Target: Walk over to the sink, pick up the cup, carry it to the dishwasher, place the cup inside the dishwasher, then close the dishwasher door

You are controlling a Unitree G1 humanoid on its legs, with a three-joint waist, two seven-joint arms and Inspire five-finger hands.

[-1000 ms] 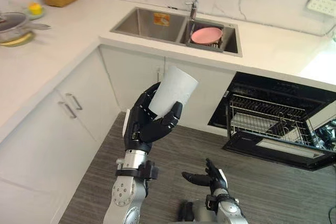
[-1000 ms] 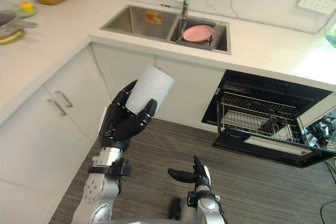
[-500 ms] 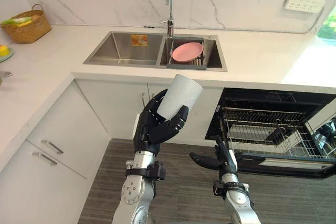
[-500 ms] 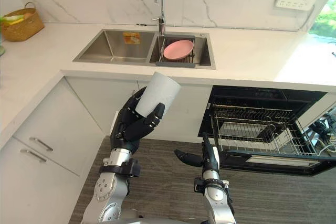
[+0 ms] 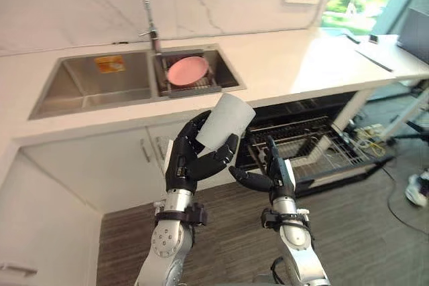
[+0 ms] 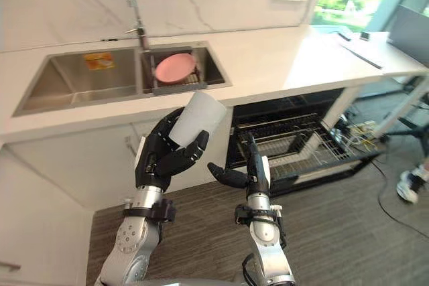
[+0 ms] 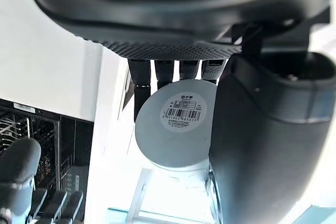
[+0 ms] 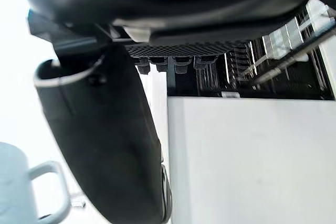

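Centre frame, left hand (image 5: 186, 164) curled round white cup (image 5: 225, 122), barcode label (image 7: 181, 109) on its base, right hand (image 5: 275, 179) beside, fingers straight.

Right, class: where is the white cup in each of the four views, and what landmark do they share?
Left eye view: cup, centre, in the left hand.
Right eye view: cup, left of centre.
Left wrist view: cup's base, centre.
Right wrist view: pale handled shape, picture's lower left corner, perhaps it.
Shared landmark: dishwasher rack.

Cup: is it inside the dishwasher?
No, the cup is held in the left hand, raised in the air outside the open dishwasher.
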